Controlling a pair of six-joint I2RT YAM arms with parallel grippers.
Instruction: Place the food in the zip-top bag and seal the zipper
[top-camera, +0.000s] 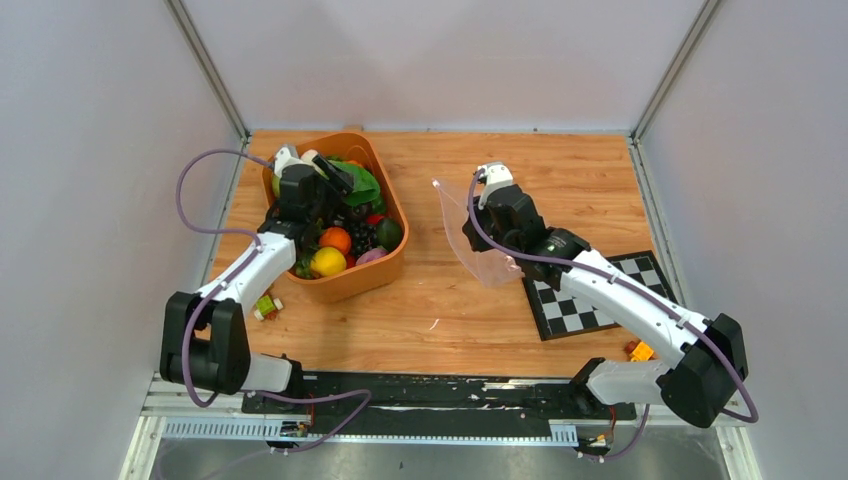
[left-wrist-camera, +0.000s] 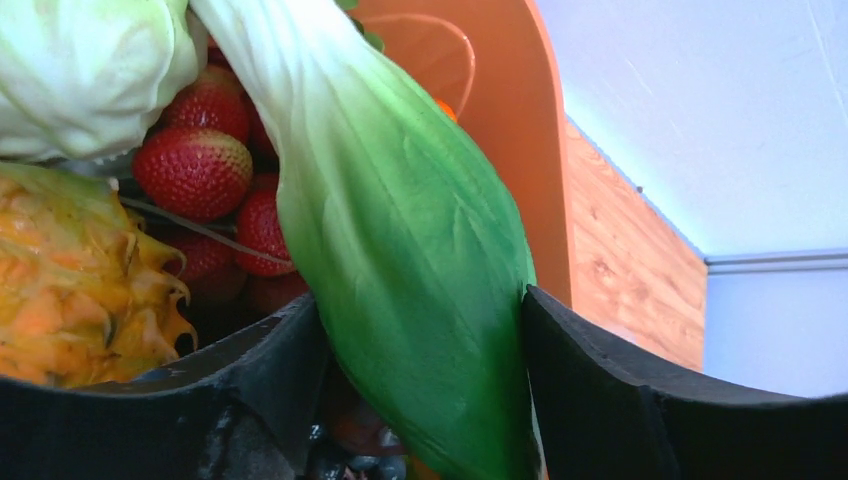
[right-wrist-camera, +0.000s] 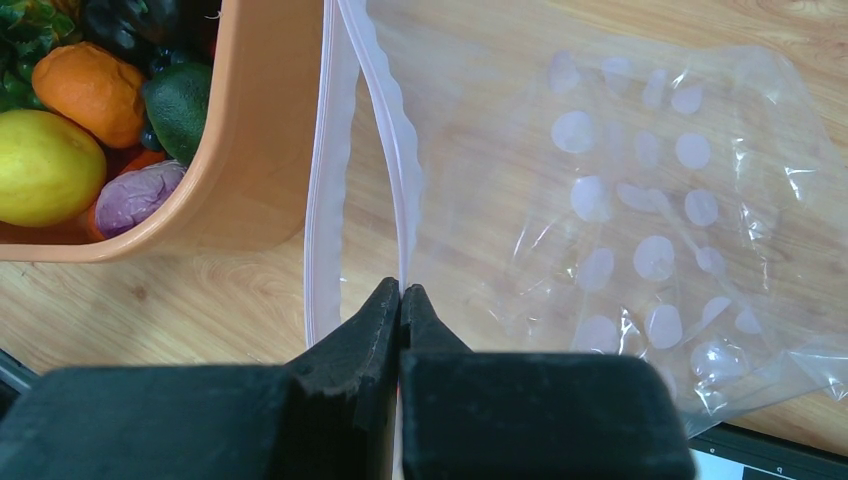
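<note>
**One lip pinched up, one leaf gripped: bag held open beside the orange tub**

The right gripper (right-wrist-camera: 400, 295) is closed tight, with no gap between its pads. It has nipped one lip of the zip-top bag (right-wrist-camera: 640, 200) right on the zipper (right-wrist-camera: 395, 140). The other lip hangs free on the tub side, so the mouth gapes in a narrow slit. That looks like the reason for the hold: lifting a single lip opens the bag and turns its mouth toward the food. The bag holds nothing yet. Its dotted face trails away from the orange tub (right-wrist-camera: 255, 150), partly lifted off the wood, and its mouth sits just beside the tub's wall.

The left gripper (left-wrist-camera: 425, 330) is down inside the tub. Its jaws are about a leaf's width apart, and both pads appear to press on the green blade of the bok choy (left-wrist-camera: 400, 230). The bok choy is probably the first piece to go across, but it has not cleared the rim.

The rest of the food lies heaped in the tub:
- strawberries (left-wrist-camera: 195, 170) and a pale cabbage (left-wrist-camera: 80, 70) beside the leaf
- a pineapple (left-wrist-camera: 70, 290) below the cabbage
- an orange (right-wrist-camera: 95, 85), a lemon (right-wrist-camera: 40, 165) and a purple piece (right-wrist-camera: 140, 195) at the tub's near end

A small toy (top-camera: 266, 306) lies on the table just outside the tub's near corner, on the side away from the bag. The checkered board (top-camera: 590, 300) lies close beside the bag.
</note>
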